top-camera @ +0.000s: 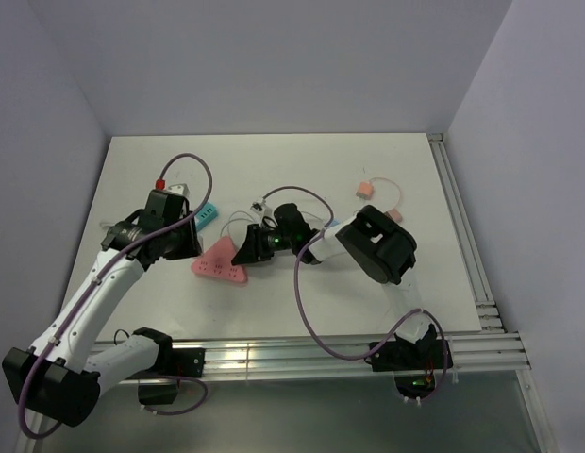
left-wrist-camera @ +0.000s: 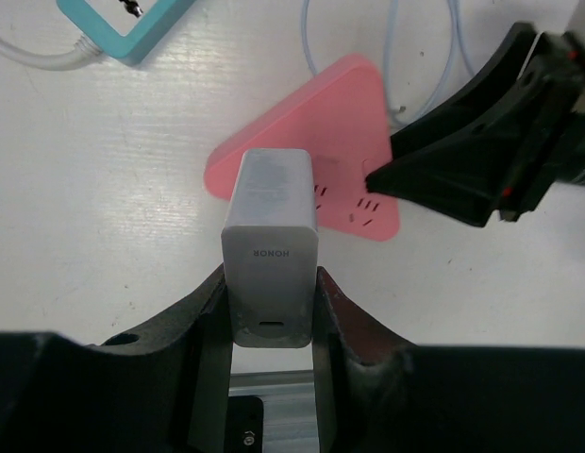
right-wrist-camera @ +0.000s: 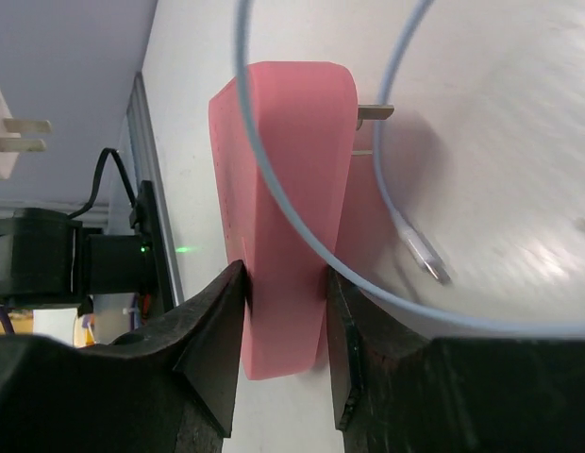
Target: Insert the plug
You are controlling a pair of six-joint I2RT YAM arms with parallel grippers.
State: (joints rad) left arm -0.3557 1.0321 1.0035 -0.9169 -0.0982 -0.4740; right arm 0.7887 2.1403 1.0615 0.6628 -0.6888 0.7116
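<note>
Item: plug and power strip, both held.
White plug, clamped between the left fingers, sat lower centre of the left wrist view, pointed at the pink power strip. The right fingers were closed on that strip's edge, mid-worktop. A teal strip lay upper left.

From the left wrist, the charger in the left gripper hides its own prongs and part of the pink strip ahead. A teal block beyond is cut off. Past the right gripper, the cable runs out of frame, blurred.
</note>
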